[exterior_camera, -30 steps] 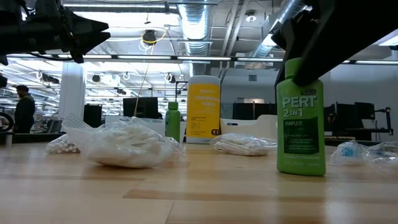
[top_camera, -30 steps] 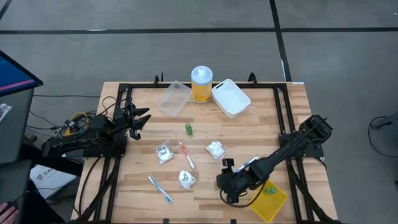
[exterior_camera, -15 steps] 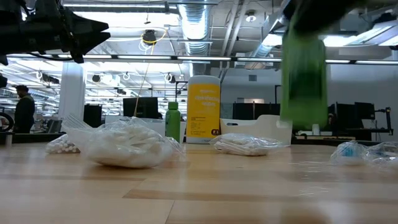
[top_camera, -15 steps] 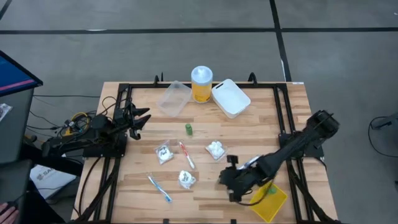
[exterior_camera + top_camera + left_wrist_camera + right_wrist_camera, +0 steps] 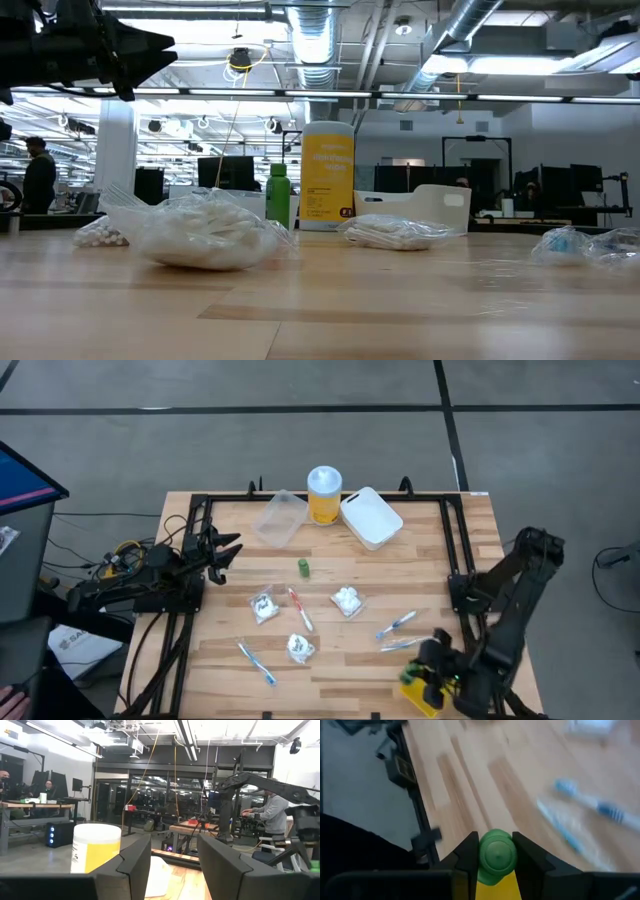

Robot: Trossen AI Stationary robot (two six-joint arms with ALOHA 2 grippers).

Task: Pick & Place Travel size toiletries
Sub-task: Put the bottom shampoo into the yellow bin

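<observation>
My right gripper [image 5: 420, 672] is at the table's near right corner, above the yellow tray [image 5: 428, 702], shut on a small green bottle [image 5: 497, 854]. Another green bottle [image 5: 302, 567] stands upright mid-table. Two blue-white toothbrushes [image 5: 397, 625] lie behind the tray, a red-white one [image 5: 298, 608] and another blue one [image 5: 257, 662] further left. Three clear packets [image 5: 264, 605] [image 5: 300, 648] [image 5: 347, 599] lie flat on the wood. My left gripper [image 5: 222, 550] hovers open over the left edge. My right gripper pinches the green bottle just below its round cap [image 5: 497, 851], one finger [image 5: 467, 857] on each side. The fingers come from above, pointing down. The bottle is lifted clear and hangs upright over the yellow tray [image 5: 495, 887].
At the far edge stand a tall yellow jar with a white lid [image 5: 324, 495], a clear container [image 5: 280, 517] and a white container [image 5: 371, 516]. Black frame rails [image 5: 455, 550] run along the left and right sides. Bare wood lies between the packets and the far containers.
My right gripper, shut on the green bottle, has lifted it off the table and carried it toward the near right corner, over the yellow tray. The bottle has left the low view. The two toothbrushes that the arm covered now show.
</observation>
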